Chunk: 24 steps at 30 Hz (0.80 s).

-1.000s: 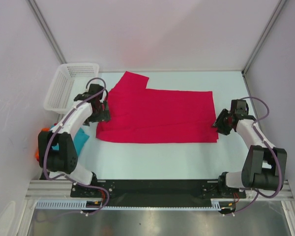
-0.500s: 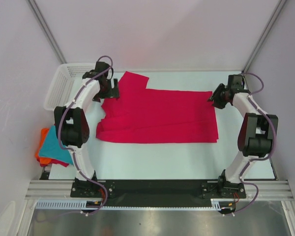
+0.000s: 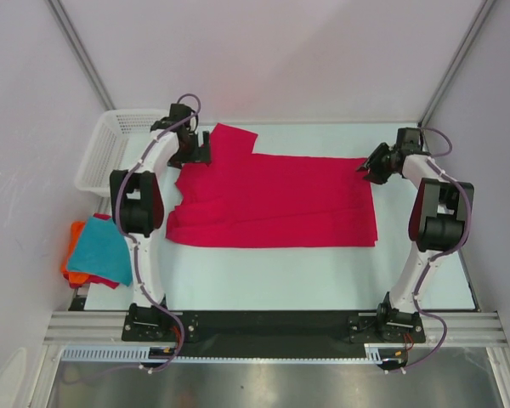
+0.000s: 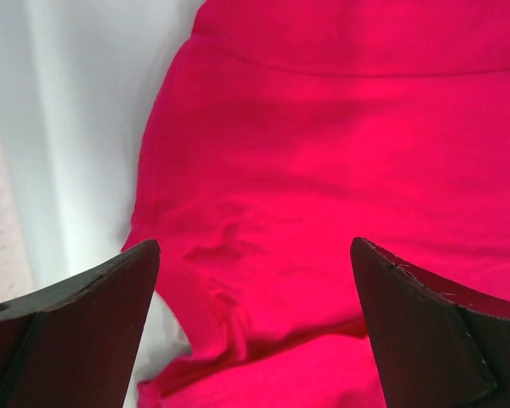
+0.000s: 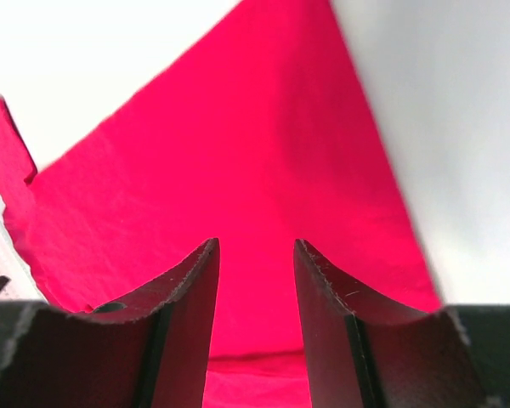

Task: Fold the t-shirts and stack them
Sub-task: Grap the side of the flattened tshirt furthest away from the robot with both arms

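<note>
Large crimson-pink cloth t-shirt (image 3: 272, 200) is lying limp and light. Left gripper (image 4: 255, 255) is gaping wide, empty; right gripper (image 5: 255, 251) is hovering part-open, empty too. I'd be pinching the far corners.

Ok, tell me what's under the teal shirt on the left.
Orange cloth peeks out beneath the teal cloth shirt, along its left edge; the rest is covered.

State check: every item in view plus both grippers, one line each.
Large crimson-pink cloth t-shirt: spread flat, partly folded, not stacked.
Teal cloth t-shirt: folded, lying on the orange one.
Orange cloth t-shirt: under the teal one, mostly hidden.
White plastic mesh basket: upright, looks empty.
Left gripper: open, holding nothing, over the crimson shirt's far-left end.
Right gripper: open, holding nothing, over its far-right corner.
</note>
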### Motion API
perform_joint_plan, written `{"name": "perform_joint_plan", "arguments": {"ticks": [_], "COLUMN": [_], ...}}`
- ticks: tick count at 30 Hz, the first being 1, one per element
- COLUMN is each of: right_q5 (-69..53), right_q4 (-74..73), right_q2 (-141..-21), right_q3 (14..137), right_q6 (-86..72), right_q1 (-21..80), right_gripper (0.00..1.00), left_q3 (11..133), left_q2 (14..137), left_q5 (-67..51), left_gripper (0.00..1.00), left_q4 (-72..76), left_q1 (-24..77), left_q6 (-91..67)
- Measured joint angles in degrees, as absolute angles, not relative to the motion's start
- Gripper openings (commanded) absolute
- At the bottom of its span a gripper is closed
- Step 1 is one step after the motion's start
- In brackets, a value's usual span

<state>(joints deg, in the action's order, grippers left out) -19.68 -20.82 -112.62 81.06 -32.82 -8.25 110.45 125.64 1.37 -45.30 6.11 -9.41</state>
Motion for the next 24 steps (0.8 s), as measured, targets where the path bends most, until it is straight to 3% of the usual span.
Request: {"name": "perform_joint_plan", "arguments": {"ticks": [24], "right_q5": [-20.3], "right_q4": [-21.5], "right_q2": [-127.7], "right_q3": [95.3], "right_q6": [-32.8], "right_q1": [-11.6], "right_gripper": [0.45], "left_q3": [125.5], "left_q2": [138.4], "left_q5": [-3.3], "left_gripper": [0.99], "left_q4": [-45.9], "left_q1": [1.4], "left_q6": [-13.9]}}
